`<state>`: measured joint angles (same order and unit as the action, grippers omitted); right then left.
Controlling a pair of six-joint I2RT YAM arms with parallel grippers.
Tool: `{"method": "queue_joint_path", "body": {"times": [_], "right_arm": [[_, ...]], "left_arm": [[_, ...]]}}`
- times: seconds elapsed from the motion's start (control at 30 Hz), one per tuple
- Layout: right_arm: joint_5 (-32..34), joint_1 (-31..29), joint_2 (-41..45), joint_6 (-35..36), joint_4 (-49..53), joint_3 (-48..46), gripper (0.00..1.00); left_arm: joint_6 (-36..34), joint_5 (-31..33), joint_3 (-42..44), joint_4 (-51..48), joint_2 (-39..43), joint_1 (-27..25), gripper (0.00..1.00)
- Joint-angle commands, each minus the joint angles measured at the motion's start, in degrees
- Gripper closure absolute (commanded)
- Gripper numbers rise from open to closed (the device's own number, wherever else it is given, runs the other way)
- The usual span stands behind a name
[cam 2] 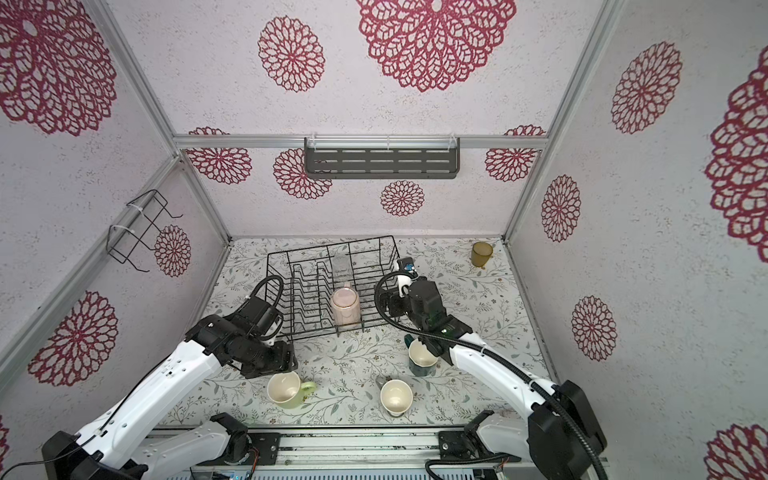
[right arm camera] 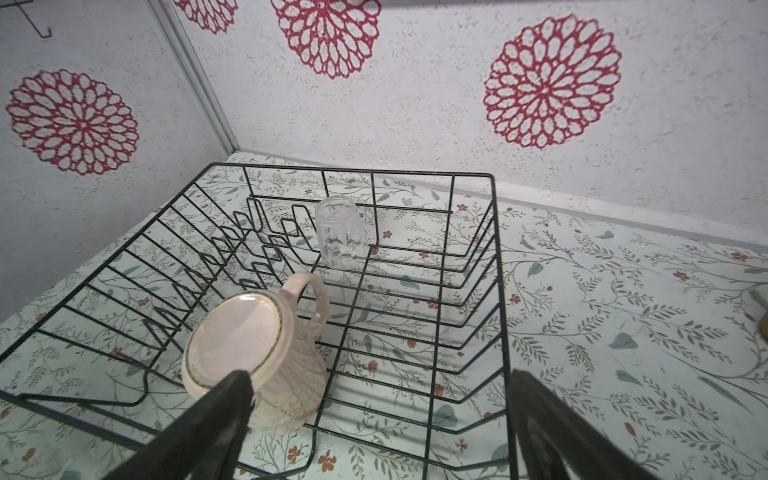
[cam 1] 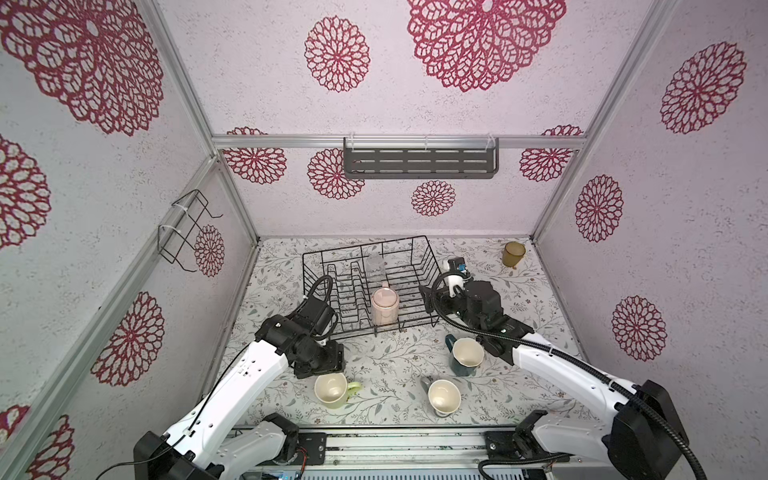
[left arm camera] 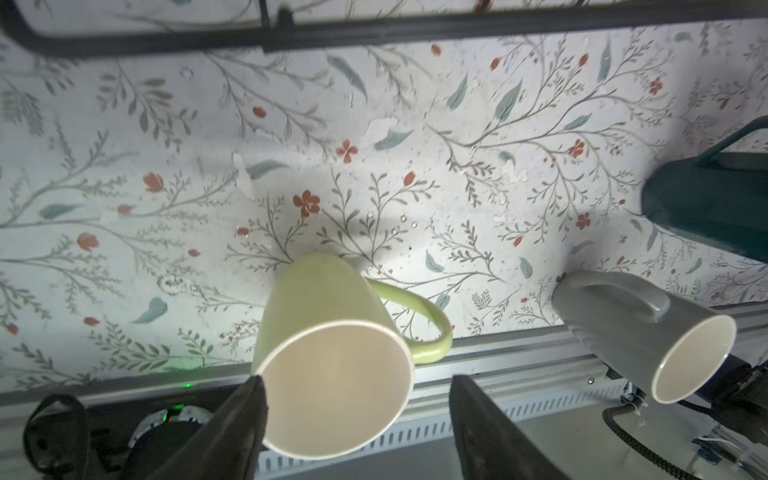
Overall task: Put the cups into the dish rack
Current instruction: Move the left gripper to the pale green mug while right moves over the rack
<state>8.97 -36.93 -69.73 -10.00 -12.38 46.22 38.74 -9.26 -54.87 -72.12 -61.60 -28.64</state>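
Yellow-green mug (left arm camera: 328, 332) sits closest to the left wrist lens, upright on the floral tabletop (left arm camera: 415, 166). Left gripper (left arm camera: 358, 380) is still above and behind it with jaws apart, neither finger at the rim yet, so nothing is gripped. I read this as lining up a rim pinch.

Right gripper (right arm camera: 380, 374) hangs wide open and empty over the dish rack (right arm camera: 500, 266), near corner.

Rack contents:
- pale pink handled cup (right arm camera: 257, 361), base-up
- clear glass (right arm camera: 340, 232) behind it, apparently mouth-down to drain

Outside the rack:
- grey mug (cam 1: 444, 397)
- teal mug (cam 1: 467, 355)
- amber tumbler (cam 1: 513, 254), far right corner
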Motion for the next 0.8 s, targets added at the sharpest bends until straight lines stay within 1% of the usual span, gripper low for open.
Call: {"method": "queue_joint_path", "body": {"times": [0.0, 0.1, 0.17, 0.23, 0.3, 0.4, 0.53, 0.67, 0.77], "right_arm": [[3.41, 0.01, 1.44, 2.05, -1.49, 1.04, 0.01], [3.31, 0.01, 1.43, 2.18, -0.8, 1.61, 0.01], [3.39, 0.01, 1.56, 1.79, -0.19, 1.73, 0.01], [3.75, 0.06, 1.79, 1.86, -0.63, 1.41, 0.01], [3.91, 0.01, 1.88, 2.22, -0.6, 1.46, 0.01], [3.98, 0.02, 2.14, 1.82, 0.28, 1.77, 0.01], [3.82, 0.01, 2.54, 1.64, -0.34, 1.59, 0.01], [4.09, 0.01, 3.51, 1.17, 0.84, 1.6, 0.01], [4.2, 0.01, 4.38, 1.47, 0.17, 0.85, 0.01]], "left_arm": [[3.63, -1.67, 1.07, -1.48, 1.45, -1.28, 0.28], [4.9, -3.13, 1.94, 0.99, 2.42, -2.84, 0.29], [4.39, -4.54, 2.83, 1.94, 1.47, -4.63, 0.29], [4.13, -3.05, 2.07, 0.55, -0.81, -6.94, 0.3], [4.56, -2.24, 1.63, 1.17, -2.47, -9.63, 0.29], [4.72, -2.62, 1.28, 3.82, -4.4, -11.05, 0.29], [6.36, 0.29, 1.13, 5.72, -7.23, -11.87, 0.3], [7.14, 3.12, 0.6, 7.43, -10.7, -12.74, 0.35], [8.98, 6.11, -0.58, 8.08, -11.35, -13.69, 0.37]]}}
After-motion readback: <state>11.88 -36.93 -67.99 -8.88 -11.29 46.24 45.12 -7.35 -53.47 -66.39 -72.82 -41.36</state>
